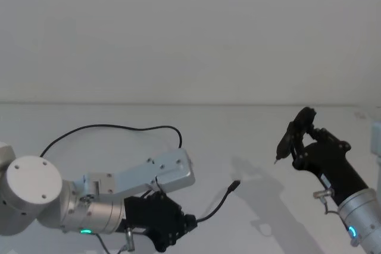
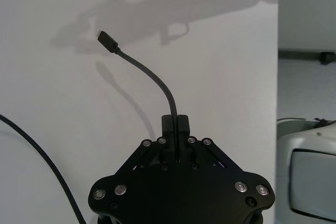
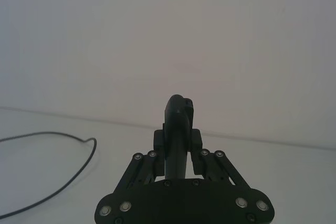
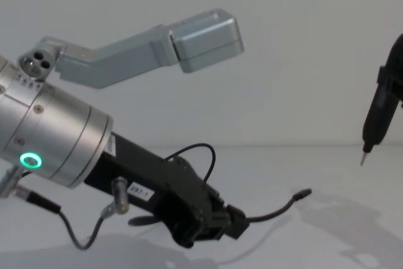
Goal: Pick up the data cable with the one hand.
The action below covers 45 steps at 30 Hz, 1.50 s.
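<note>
The data cable [image 1: 221, 202] is a thin black line. My left gripper [image 1: 189, 223], black with a green-ringed silver wrist, is shut on it low at the table's front. In the left wrist view the cable [image 2: 137, 65] rises from between the closed fingers [image 2: 176, 121] and curves to its small plug [image 2: 105, 39], which hangs above its shadow. From the chest the plug end [image 4: 303, 193] sticks out to the right of the gripper [image 4: 236, 223]. The rest of the cable loops back over the table [image 1: 119, 127]. My right gripper [image 1: 300, 150] is raised at the right.
A slim dark tool with a pointed tip [image 1: 293, 136] [image 4: 376, 118] is clamped in the right gripper [image 3: 177, 140]. A silver camera bracket [image 1: 172, 171] juts above my left wrist. The white table [image 1: 250, 141] meets a plain wall behind. A pale object [image 1: 376, 138] stands at the right edge.
</note>
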Each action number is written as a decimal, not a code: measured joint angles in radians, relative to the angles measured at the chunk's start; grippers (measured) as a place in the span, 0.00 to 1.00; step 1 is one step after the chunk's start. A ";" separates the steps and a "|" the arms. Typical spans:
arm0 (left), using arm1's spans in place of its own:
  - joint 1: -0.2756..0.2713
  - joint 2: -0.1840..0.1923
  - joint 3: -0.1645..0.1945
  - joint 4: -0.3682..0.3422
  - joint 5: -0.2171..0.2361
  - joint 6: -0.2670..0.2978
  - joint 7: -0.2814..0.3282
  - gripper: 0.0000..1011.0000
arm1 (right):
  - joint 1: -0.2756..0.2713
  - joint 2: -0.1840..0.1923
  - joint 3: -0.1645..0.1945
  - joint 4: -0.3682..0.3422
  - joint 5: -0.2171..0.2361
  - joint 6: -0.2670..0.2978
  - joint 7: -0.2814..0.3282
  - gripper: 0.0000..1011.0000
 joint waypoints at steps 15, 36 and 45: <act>-0.072 -0.030 0.027 0.049 0.074 -0.121 -0.040 0.04 | 0.026 -0.006 0.046 -0.010 0.078 0.006 0.063 0.28; -0.099 -0.042 0.036 0.068 0.100 -0.162 -0.056 0.04 | 0.062 0.061 0.065 0.006 0.156 0.058 0.179 0.28; -0.102 -0.044 0.037 0.071 0.103 -0.166 -0.057 0.04 | 0.093 0.089 0.071 0.035 0.200 0.073 0.232 0.28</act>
